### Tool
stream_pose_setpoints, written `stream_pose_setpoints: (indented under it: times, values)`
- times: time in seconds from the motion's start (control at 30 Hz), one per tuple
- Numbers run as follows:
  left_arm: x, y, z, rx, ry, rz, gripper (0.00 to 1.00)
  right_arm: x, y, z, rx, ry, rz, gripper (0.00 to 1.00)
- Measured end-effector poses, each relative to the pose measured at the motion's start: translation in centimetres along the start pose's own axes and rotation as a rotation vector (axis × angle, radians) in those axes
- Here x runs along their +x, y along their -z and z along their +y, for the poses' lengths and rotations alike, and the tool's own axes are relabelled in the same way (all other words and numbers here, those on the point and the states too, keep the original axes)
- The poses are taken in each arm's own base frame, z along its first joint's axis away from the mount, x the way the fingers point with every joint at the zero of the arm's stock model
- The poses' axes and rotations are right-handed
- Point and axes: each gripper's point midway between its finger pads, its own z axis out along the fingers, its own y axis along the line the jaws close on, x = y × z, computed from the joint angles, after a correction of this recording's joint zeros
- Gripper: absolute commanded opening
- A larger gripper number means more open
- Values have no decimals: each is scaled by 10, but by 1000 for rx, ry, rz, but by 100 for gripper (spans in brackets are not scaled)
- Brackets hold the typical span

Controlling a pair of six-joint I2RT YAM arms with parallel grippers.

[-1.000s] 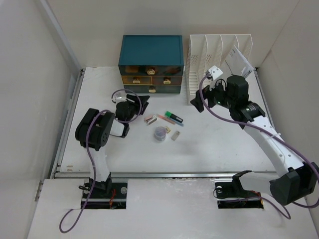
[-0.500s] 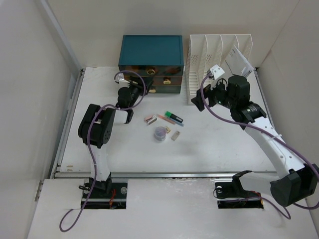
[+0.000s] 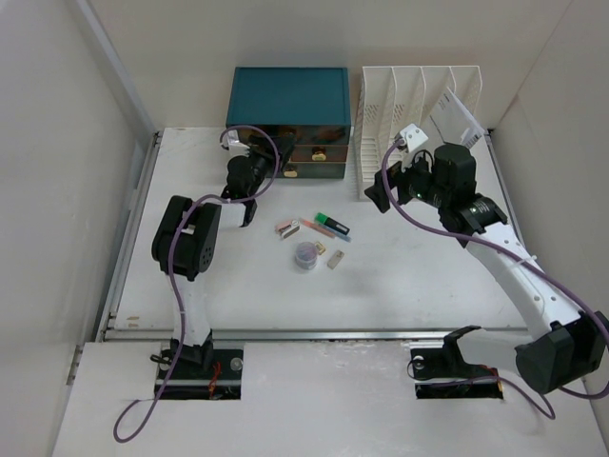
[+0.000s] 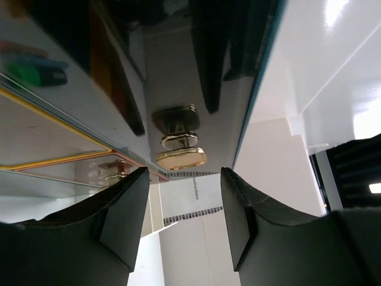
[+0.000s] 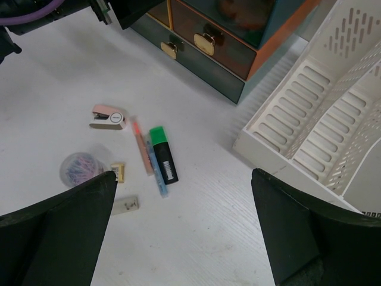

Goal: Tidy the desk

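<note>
The white desk [image 3: 419, 276] carries a small clutter in its middle: a pink stapler [image 3: 288, 228], a green and black highlighter [image 3: 332, 226], thin pens, and a clear jar of paper clips [image 3: 305, 255]. My left gripper [image 3: 259, 169] is open at the front of the teal drawer box [image 3: 288, 105]. In the left wrist view a gold drawer knob [image 4: 180, 156] sits just ahead of the open left gripper [image 4: 184, 214], untouched. My right gripper [image 3: 381, 195] is open and empty, hovering above the desk [image 5: 238, 238] right of the highlighter [image 5: 162, 154].
A white slotted file rack [image 3: 409, 105] stands right of the drawer box, close behind the right arm, and also shows in the right wrist view [image 5: 321, 119]. A small beige block [image 5: 126, 205] and a yellow bit [image 5: 118, 171] lie by the jar [image 5: 80, 168]. Walls enclose the desk.
My left gripper has swung from the desk left of the stapler up to the drawer box front. The right arm has hardly moved.
</note>
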Motion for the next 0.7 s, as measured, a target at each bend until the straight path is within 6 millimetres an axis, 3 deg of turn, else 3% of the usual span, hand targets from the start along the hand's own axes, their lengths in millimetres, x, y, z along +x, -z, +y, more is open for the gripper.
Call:
stream_pose_setpoints:
  times: [0.23, 0.7]
  values:
    - [-4, -5, 12, -60, -6, -18, 48, 1, 0, -1, 3, 0, 2, 100]
    - [-11, -7, 12, -64, -14, -57, 47, 1, 0, -1, 3, 0, 2, 100]
